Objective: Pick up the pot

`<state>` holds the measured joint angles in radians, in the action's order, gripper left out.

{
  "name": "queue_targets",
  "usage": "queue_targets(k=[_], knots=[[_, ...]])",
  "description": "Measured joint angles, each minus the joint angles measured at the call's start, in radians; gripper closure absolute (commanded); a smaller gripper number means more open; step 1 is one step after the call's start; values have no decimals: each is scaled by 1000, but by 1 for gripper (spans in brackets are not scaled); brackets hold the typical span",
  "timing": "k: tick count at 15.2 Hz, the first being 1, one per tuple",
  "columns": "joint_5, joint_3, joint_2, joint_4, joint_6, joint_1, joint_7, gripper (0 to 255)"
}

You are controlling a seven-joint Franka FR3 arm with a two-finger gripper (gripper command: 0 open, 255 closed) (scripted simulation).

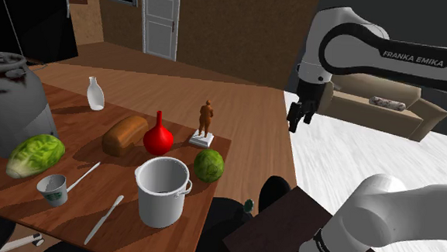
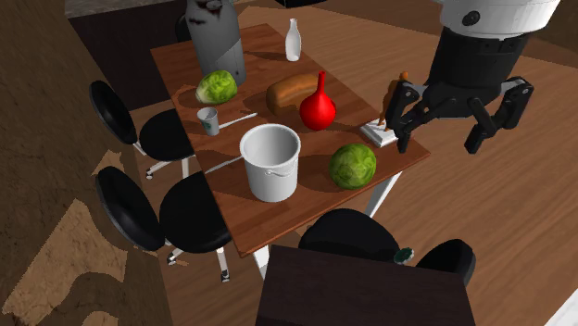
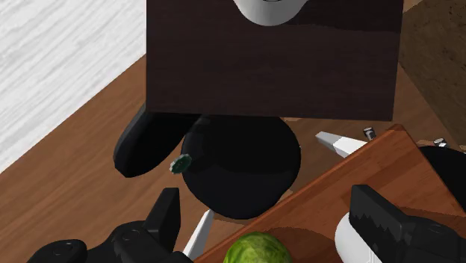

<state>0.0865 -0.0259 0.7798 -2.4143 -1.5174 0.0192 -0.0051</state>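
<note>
The pot (image 1: 162,190) is a white, empty bucket-shaped vessel with small side handles, upright near the front edge of the wooden table (image 1: 67,114). It also stands mid-table in the second exterior view (image 2: 270,162). My black gripper (image 1: 296,121) hangs open in the air past the table's right end, above the floor and well apart from the pot. Its two fingers spread wide in the second exterior view (image 2: 443,130). In the wrist view the gripper (image 3: 272,224) looks down on a table corner, with a sliver of the pot (image 3: 345,240) beside one finger.
A green cabbage (image 1: 208,165) lies just right of the pot, with a red vase (image 1: 158,135), bread loaf (image 1: 125,134) and brown figurine (image 1: 206,122) behind. A mug (image 1: 53,189) and knife (image 1: 104,219) lie to its left. Black chairs (image 2: 194,213) ring the table.
</note>
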Motion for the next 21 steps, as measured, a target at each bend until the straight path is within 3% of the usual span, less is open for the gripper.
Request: queue_targets(k=[4, 9, 21], knots=[[-19, -18, -42, -15, -58, 8, 27, 0], [-53, -56, -164, -51, -221, 24, 84, 0], [-78, -144, -572, 16, -581, 49, 218, 0]])
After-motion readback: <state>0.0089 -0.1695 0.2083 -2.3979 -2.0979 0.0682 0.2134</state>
